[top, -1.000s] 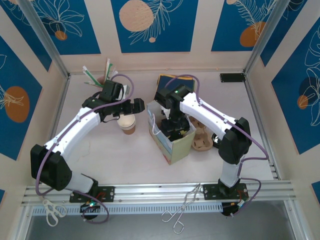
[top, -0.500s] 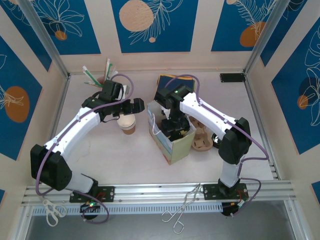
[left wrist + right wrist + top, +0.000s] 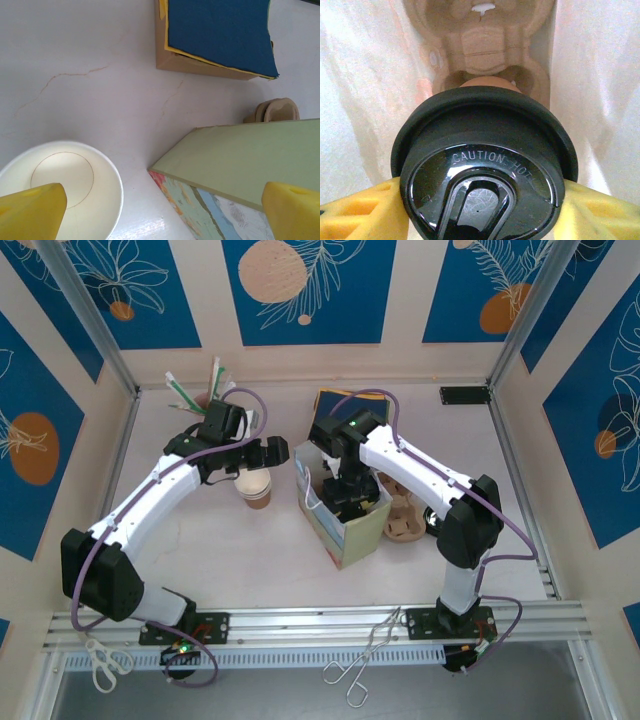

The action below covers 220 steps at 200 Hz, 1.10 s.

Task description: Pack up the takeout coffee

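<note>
Takeout coffee (image 3: 485, 170): pinched under its lid rim by the right jaws, inside the paper bag (image 3: 350, 535) above a pulp carrier (image 3: 482, 45). Light, crushable, perhaps full; best gripped high. Left jaws spread.

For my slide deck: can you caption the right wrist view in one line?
Right gripper holds the black-lidded brown paper cup over a tan moulded-pulp cup carrier inside the white-walled bag.
</note>
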Each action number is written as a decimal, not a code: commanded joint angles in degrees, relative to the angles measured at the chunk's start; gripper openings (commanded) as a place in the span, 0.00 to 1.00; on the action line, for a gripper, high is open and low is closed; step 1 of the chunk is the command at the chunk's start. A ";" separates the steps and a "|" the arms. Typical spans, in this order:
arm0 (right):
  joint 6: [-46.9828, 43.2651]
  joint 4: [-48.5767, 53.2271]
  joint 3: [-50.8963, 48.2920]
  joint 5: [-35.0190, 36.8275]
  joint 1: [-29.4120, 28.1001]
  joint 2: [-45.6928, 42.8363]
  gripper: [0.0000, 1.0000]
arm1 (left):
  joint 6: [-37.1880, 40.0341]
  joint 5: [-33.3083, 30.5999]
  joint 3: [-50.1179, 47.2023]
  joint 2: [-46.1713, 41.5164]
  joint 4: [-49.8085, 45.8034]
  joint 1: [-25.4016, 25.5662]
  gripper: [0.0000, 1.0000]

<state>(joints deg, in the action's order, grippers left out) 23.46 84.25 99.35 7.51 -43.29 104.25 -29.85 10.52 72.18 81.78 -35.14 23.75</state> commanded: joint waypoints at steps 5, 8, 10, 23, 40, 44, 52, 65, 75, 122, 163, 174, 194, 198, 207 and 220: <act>0.53 1.87 1.20 -0.06 -0.39 -1.17 0.64 | 0.75 1.10 1.48 0.49 -0.28 -0.89 1.00; 0.54 1.84 1.19 -0.02 -0.40 -1.19 0.64 | 0.68 1.09 1.47 0.49 -0.24 -0.91 1.00; 0.53 1.83 1.11 -0.03 -0.40 -1.23 0.64 | 0.67 1.08 1.47 0.51 -0.23 -0.90 1.00; 0.63 1.87 0.82 -0.04 -0.39 -1.15 0.64 | 0.67 1.12 1.47 0.60 -0.21 -0.90 1.00; 0.72 1.85 0.50 -0.03 -0.31 -1.15 0.64 | 0.68 1.08 1.47 0.57 -0.26 -0.90 1.00; 0.72 1.84 0.52 -0.12 -0.31 -1.15 0.64 | 0.73 1.08 1.43 0.60 -0.28 -0.90 1.00; 0.74 1.87 0.46 -0.31 -0.30 -1.14 0.64 | 0.71 1.08 1.43 0.55 -0.27 -0.90 1.00; 0.74 1.87 0.42 -0.39 -0.31 -1.15 0.64 | 0.70 0.99 1.47 0.58 -0.20 -0.90 1.00; 0.76 1.84 0.41 -0.51 -0.25 -1.04 0.64 | 0.62 1.07 1.47 0.69 -0.20 -0.90 1.00; 0.88 2.03 0.13 -0.69 -0.13 -1.28 0.64 | 0.58 1.17 1.38 0.71 -0.03 -0.90 1.00; 0.89 1.86 -0.22 -0.98 0.09 -1.15 0.64 | 0.58 1.17 1.47 0.66 -0.10 -0.92 1.00; 0.88 1.81 -0.41 -1.01 0.13 -1.05 0.64 | 0.58 1.17 1.47 0.66 -0.11 -0.97 1.00; 0.82 1.68 -0.45 -1.26 0.13 -0.98 0.64 | 0.58 1.17 1.47 0.67 -0.11 -0.99 1.00; 0.80 1.68 -0.47 -1.26 0.22 -0.93 0.64 | 0.58 1.23 1.52 0.66 -0.11 -0.98 1.00; 0.71 1.61 -0.51 -1.27 0.27 -0.85 0.64 | 0.58 1.25 1.56 0.66 -0.11 -0.98 1.00; 0.66 1.45 -0.78 -1.48 0.32 -0.80 0.64 | 0.60 1.28 1.56 0.75 -0.11 -0.98 1.00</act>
<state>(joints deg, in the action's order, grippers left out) 23.64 84.27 99.31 7.46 -43.24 104.25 -29.85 10.52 72.18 81.93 -35.14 23.73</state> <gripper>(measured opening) 0.642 0.998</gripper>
